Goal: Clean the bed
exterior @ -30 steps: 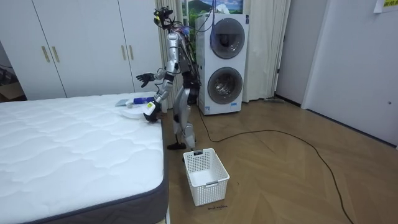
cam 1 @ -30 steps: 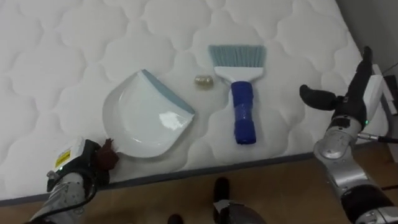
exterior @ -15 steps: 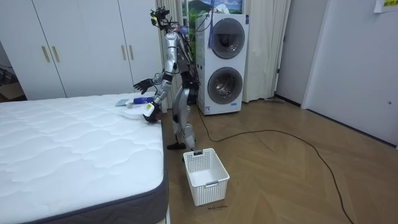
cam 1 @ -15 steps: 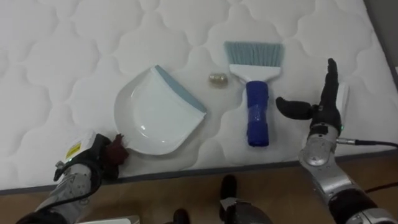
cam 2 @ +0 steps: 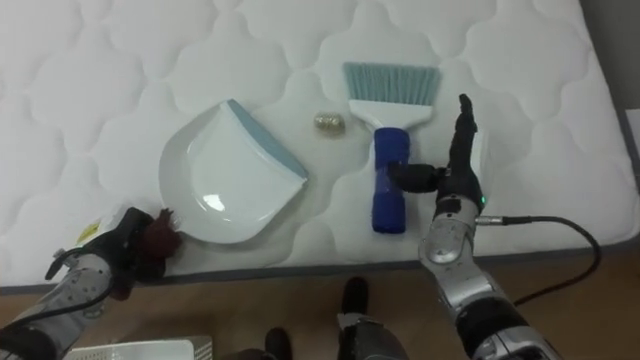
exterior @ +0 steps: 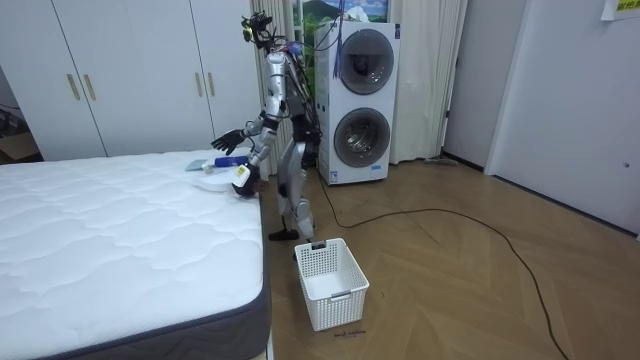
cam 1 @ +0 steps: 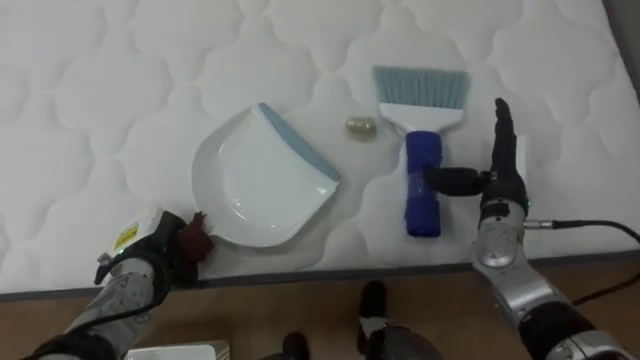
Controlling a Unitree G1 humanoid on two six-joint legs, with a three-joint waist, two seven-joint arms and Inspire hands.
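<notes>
Right hand [cam 1: 503,186]: you have it over the bed's near edge with the fingers straight and together, pointing away from the robot, and the thumb stuck out to the left. It grips nothing. The thumb tip lies across the right side of the brush [cam 1: 422,150] handle; you cannot tell whether it touches or hovers.

Brush: lies flat on the bed [cam 1: 120,90], with its blue handle toward the robot and pale blue-grey bristles away from it.

Pellet [cam 1: 360,126]: small and tan-grey, it sits on the quilting just left of the bristle head, between the brush and the dustpan [cam 1: 262,185], touching neither.

Dustpan: white with a blue-grey lip. It lies flat, left of the brush, with the lip turned toward the pellet.

Left hand [cam 1: 165,255]: at the bed's near edge on the lower left, fingers curled round the dark red grip at the dustpan's near-left rim.

Labels: a yellow-and-white label [cam 1: 125,237] sits on the back of the left wrist, its print too small to read.

Room view: the robot stands at the side of the bed near its far corner, leaning over it with both arms out. A white basket [exterior: 330,282] stands on the wooden floor [exterior: 460,290] near the bed. Two stacked washing machines [exterior: 362,100] stand behind the robot, and a white wardrobe [exterior: 130,70] stands beyond the bed.
</notes>
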